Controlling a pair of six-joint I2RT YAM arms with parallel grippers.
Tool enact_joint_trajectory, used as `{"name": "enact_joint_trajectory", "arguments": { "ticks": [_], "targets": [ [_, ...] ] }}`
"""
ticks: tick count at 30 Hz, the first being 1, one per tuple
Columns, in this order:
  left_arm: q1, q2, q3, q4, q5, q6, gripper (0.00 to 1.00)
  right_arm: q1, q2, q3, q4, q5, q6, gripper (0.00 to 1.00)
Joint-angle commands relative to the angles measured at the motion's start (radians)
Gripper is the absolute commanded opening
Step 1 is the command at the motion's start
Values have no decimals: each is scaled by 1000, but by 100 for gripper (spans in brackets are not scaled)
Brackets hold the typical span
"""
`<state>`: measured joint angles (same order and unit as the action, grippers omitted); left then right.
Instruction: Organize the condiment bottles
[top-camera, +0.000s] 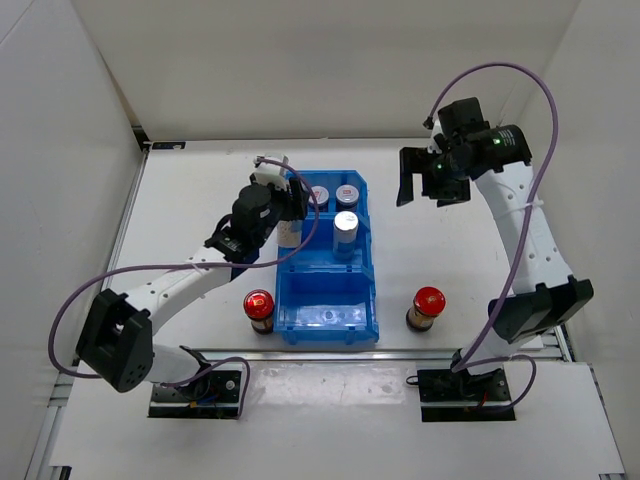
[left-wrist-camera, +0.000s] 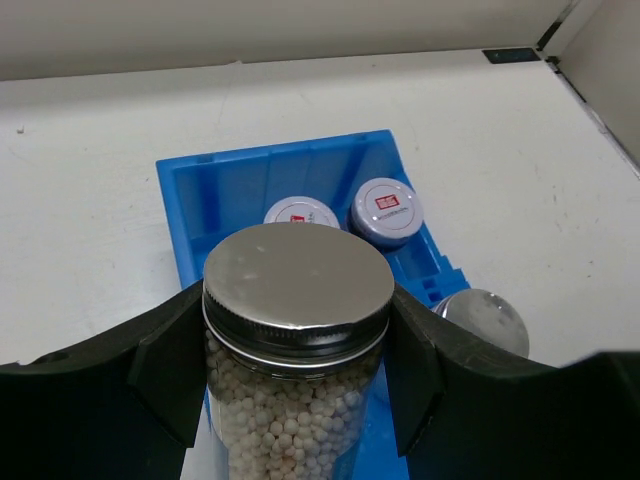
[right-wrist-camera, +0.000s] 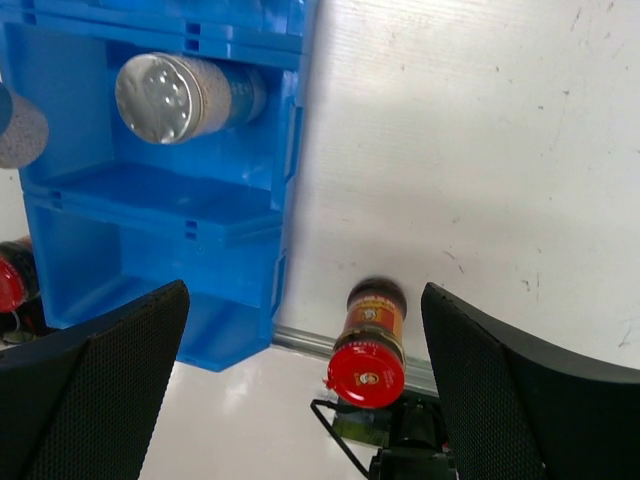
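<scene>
My left gripper (top-camera: 289, 222) is shut on a tall silver-capped bottle (left-wrist-camera: 297, 290) of white beads, held over the left side of the blue bin (top-camera: 368, 262). The second silver-capped bottle (top-camera: 346, 231) stands in the bin's middle compartment. Two short grey-lidded bottles (top-camera: 320, 196) (top-camera: 349, 192) stand in the far compartment. One red-capped brown bottle (top-camera: 259, 309) stands on the table left of the bin, the other (top-camera: 427, 306) to its right. My right gripper (top-camera: 421, 184) is open and empty, raised over the table right of the bin, with that right bottle (right-wrist-camera: 367, 350) below it.
The bin's near compartment (top-camera: 327, 310) holds no bottle. White walls enclose the table on three sides. A metal rail (top-camera: 400, 351) runs along the near table edge by the arm bases.
</scene>
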<state>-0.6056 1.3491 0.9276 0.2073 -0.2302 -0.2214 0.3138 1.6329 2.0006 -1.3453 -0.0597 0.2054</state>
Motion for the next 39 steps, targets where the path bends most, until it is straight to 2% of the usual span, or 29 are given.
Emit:
{"name": "enact_joint_trajectory", "arguments": {
  "ticks": [1, 8, 15, 19, 23, 29, 35, 39],
  "targets": [
    [-32, -16, -13, 190, -18, -9, 11, 2, -63, -51, -152, 17, 12, 100],
    [-95, 37, -55, 271, 12, -27, 11, 2, -108, -102, -152, 37, 12, 100],
    [-129, 126, -75, 395, -44, -1, 11, 2, -154, -144, -114, 28, 43, 100],
    [-154, 186, -121, 523, -132, 34, 11, 2, -249, -278, -74, 9, 100, 100],
    [-197, 248, -176, 716, -201, 91, 11, 24, -419, -434, 3, 38, 152, 100],
    [-207, 357, -185, 1007, -182, 280, 11, 33, -681, -673, 97, 38, 143, 100],
    [-238, 464, -245, 1340, -297, 387, 11, 33, -846, -829, 126, 37, 68, 100],
    [-270, 473, -245, 1356, -339, 418, 11, 33, -867, -856, 143, -25, 58, 100]
  ]
}}
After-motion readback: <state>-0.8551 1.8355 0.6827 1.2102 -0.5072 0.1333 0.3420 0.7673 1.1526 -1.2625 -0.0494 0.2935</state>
